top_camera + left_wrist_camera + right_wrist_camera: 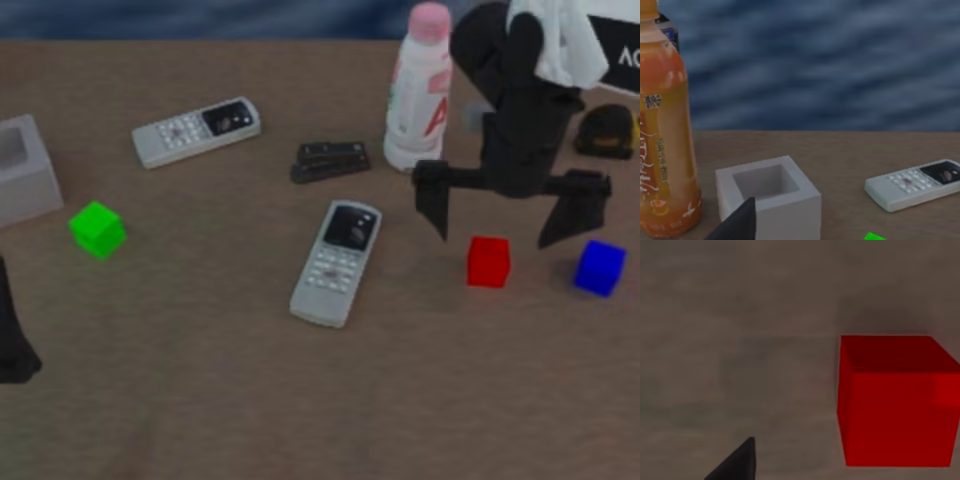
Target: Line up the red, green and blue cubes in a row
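Observation:
The red cube [488, 262] [895, 400] lies on the brown table right of centre. The blue cube [600, 268] sits a little to its right, apart from it. Far to the left is the green cube [97, 229], and a sliver of the green cube [872, 236] shows in the left wrist view. My right gripper [497, 222] hangs open and wide just behind the red cube, holding nothing. One dark fingertip [742, 460] shows beside the cube. My left arm [12, 345] is parked at the table's left edge, one fingertip [742, 220] in view.
Two grey remotes [197, 130] [337, 262] lie left of the red cube. A white bottle [420, 90], a black stapler [330, 160] and a black-yellow object [607, 130] stand behind. A pale hollow block [22, 168] and an orange bottle [665, 125] are at far left.

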Controlling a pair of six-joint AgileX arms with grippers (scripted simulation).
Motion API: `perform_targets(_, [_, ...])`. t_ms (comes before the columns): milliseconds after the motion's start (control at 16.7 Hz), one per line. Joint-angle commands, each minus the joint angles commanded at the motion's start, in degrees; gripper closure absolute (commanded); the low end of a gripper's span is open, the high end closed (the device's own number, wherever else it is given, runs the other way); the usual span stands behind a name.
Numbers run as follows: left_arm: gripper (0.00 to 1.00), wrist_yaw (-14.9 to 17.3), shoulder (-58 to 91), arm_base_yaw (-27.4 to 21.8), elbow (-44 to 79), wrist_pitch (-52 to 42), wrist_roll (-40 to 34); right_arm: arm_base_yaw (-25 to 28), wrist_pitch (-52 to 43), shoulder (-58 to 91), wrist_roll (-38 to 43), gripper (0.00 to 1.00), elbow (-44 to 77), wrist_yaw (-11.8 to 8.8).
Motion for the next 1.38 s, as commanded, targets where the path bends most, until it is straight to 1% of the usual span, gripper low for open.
perform_targets(300, [0.00, 0.00, 0.00, 0.00, 0.00, 0.00, 0.00, 0.17, 11.50, 4.09, 0.25, 0.00, -6.88, 0.04])
perform_targets(600, [0.00, 0.00, 0.00, 0.00, 0.00, 0.00, 0.00, 0.22, 12.99, 4.84, 0.31, 0.00, -7.97, 0.04])
perform_targets(1380, [0.00, 0.00, 0.00, 0.00, 0.00, 0.00, 0.00, 0.22, 12.99, 4.84, 0.31, 0.98, -7.97, 0.04])
